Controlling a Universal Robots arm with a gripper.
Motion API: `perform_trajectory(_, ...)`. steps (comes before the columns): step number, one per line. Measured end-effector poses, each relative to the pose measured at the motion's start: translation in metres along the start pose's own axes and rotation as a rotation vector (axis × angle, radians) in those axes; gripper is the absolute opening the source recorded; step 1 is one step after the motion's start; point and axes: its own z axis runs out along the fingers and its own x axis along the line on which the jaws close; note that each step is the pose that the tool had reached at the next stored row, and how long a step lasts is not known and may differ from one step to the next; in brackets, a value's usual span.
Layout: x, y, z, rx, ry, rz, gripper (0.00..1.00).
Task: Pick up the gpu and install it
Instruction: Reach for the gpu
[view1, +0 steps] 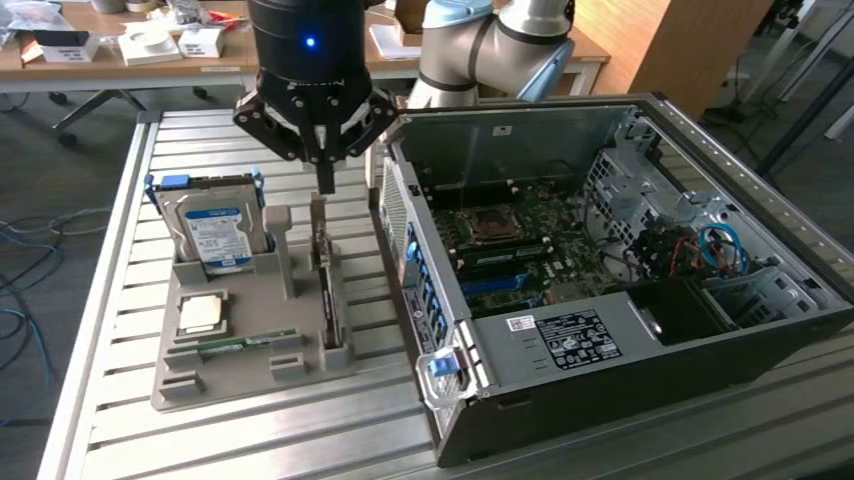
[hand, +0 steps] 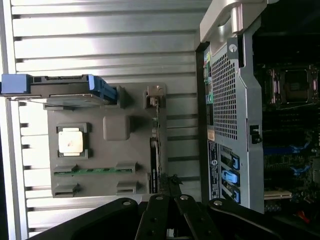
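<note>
The gripper (view1: 324, 183), fingers pinched together on nothing, hung just above the gpu (view1: 326, 262), which stood on edge in the gray holder (view1: 214, 375) beside the open computer case (view1: 561, 420).

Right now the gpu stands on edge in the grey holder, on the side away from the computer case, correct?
No: the gpu stands on edge in the grey holder on the side nearest the computer case; the exterior view shows it.

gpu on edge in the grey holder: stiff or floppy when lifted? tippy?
The thin tan-brown circuit card probably lifts stiff and light: it stands straight on edge in the grey slotted holder. Being so narrow edge-on, it would likely tip once clear of the slot.
</note>
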Motion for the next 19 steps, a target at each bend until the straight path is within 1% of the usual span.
perform_trajectory(4,0.0,-0.0046,0.0,0.0,0.0,0.0,0.11)
perform_trajectory(9,0.006,-0.0066,0.0001,0.0,-0.0001,0.0,0.11)
perform_trajectory(11,0.006,-0.0078,0.0001,0.0,0.0001,0.0,0.11)
perform_trajectory(16,0.006,-0.0143,-0.0001,0.0,0.0,0.0,0.11)
perform_trajectory(19,0.006,-0.0147,-0.0001,-0.0001,-0.0001,0.0,0.11)
